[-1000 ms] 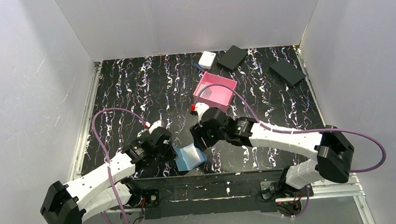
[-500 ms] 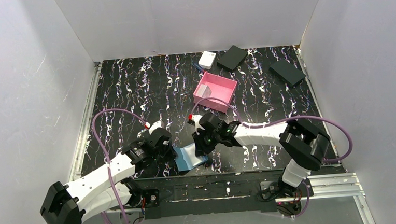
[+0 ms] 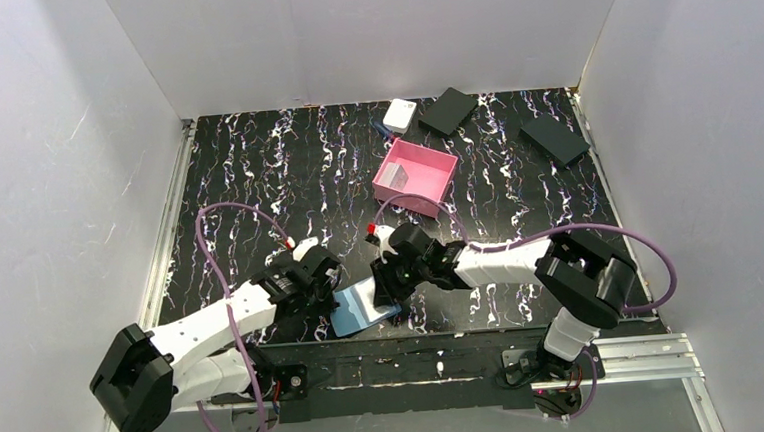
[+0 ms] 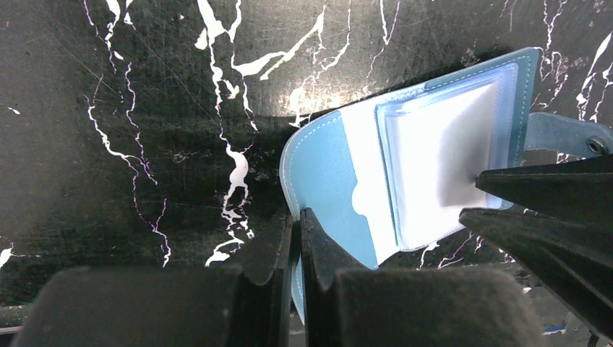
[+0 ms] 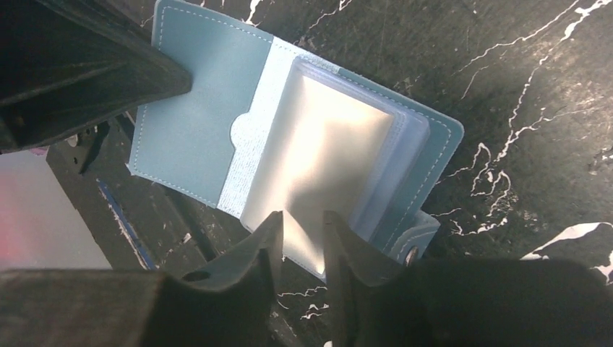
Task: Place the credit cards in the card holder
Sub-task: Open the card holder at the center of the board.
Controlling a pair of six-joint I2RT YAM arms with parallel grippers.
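L gripper [image 4: 296,220]: fingers closed tight, pinching the edge of the open blue card holder [image 4: 325,181]. R gripper [image 5: 303,224]: fingers slightly apart, tips at the holder's clear sleeve [image 5: 325,144], grip unclear. Holder lies btw both grippers.

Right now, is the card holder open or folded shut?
Open. The card holder lies spread, its clear sleeves facing up.

near edge of card holder [image 4: 325,188] hidden behind left tool [image 4: 296,217], pink tray [image 3: 407,202] contents indistinct
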